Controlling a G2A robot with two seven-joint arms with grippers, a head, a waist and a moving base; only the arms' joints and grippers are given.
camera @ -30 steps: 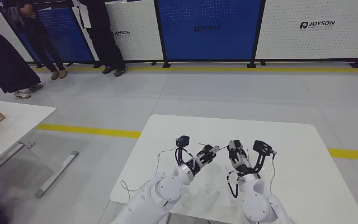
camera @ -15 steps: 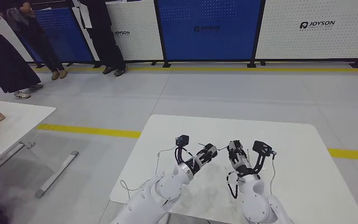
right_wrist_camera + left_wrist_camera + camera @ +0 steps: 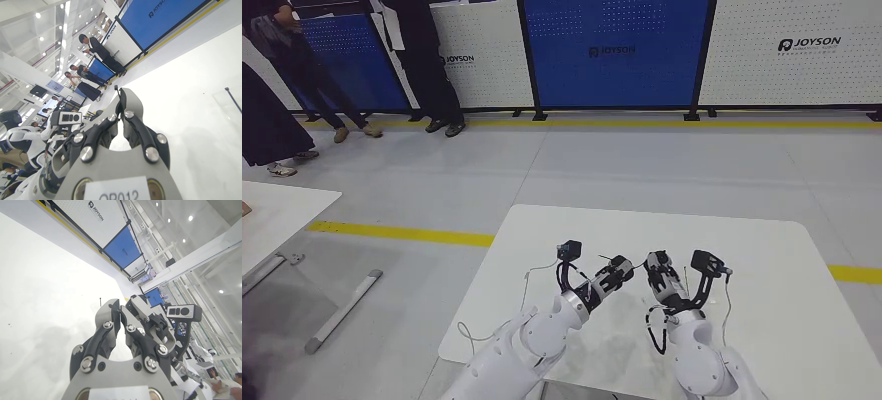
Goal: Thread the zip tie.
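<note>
Both grippers hover close together over the white table (image 3: pixel 762 250). My left gripper (image 3: pixel 119 309) (image 3: pixel 622 265) is shut on a thin black zip tie strap (image 3: pixel 114 308) that crosses its fingertips. My right gripper (image 3: pixel 121 95) (image 3: pixel 652 266) is shut on the black zip tie (image 3: pixel 117 91), whose small square head sticks out just past its fingertips. In the left wrist view the right gripper (image 3: pixel 136 303) sits right behind the left one's fingertips, almost touching.
A second black zip tie (image 3: pixel 233 100) lies on a clear sheet (image 3: pixel 223 106) on the table, off to the right arm's side. The table edges (image 3: pixel 507 225) are near. People stand by the blue panels (image 3: pixel 612 50) beyond the yellow floor line.
The right gripper has shifted slightly toward the left gripper, narrowing the gap between them. The left gripper has barely moved.
</note>
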